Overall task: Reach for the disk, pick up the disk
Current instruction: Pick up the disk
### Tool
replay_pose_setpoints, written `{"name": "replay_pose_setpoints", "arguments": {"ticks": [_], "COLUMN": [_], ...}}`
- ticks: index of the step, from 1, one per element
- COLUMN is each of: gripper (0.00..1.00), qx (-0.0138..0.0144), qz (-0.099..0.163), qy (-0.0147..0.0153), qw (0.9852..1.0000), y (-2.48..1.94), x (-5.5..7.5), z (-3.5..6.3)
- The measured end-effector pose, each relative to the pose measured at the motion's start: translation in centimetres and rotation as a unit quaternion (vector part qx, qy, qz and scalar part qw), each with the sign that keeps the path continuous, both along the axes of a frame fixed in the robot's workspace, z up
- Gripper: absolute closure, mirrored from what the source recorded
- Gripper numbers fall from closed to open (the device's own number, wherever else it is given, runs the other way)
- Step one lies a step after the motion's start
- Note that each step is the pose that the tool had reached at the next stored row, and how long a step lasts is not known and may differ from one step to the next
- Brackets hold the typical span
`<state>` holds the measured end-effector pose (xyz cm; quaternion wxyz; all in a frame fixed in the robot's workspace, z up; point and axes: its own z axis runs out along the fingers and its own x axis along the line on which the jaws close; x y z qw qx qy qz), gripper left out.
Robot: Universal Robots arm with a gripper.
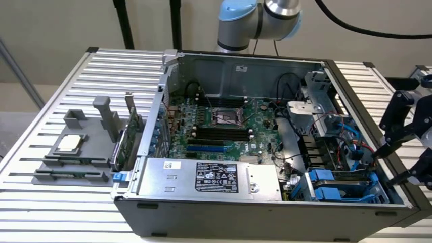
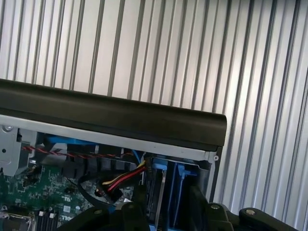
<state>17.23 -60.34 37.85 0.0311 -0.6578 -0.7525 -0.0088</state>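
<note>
The disk (image 1: 341,183) sits edge-up in its bay at the front corner of the open computer case, on the exterior view's right, and mostly its blue carrier rails show. My gripper (image 1: 383,166) hangs just inside the case wall, above that bay, open, its black fingers spread and holding nothing. In the wrist view the two dark fingers (image 2: 137,204) stand either side of the blue rails of the disk (image 2: 175,190), a little above them and not touching.
The case's black side wall (image 2: 115,113) runs between my gripper and the slatted table (image 2: 159,43). Red and yellow cables (image 2: 120,180) lie next to the bay. A silver power-supply box (image 1: 209,177), the motherboard (image 1: 216,121) and a small chip (image 1: 71,143) on a grey holder lie further left.
</note>
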Motion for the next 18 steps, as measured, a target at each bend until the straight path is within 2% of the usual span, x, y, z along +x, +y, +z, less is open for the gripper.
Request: {"name": "replay_pose_setpoints", "arguments": {"ticks": [2,5,7,12,14,18], "gripper": [0.52,0.52,0.52,0.52,0.52,0.52], "qx": [0.0035,0.0090,0.0118,0.0198,0.0217,0.0235], "qz": [0.002,0.006,0.009,0.015,0.018,0.023], "qy": [0.0000,-0.0002,-0.0014,-0.0048,-0.0056,-0.0064], "qw": [1.0000,0.9999,0.9999,0.9997,0.9996,0.9994], "y": [-0.19,-0.20,-0.18,0.20,0.44,0.92], "x": [-0.4,-1.3,-1.6,-1.8,-1.8,-1.8], "z": [-0.28,-0.67,-0.95,-1.61,-1.87,-2.40]}}
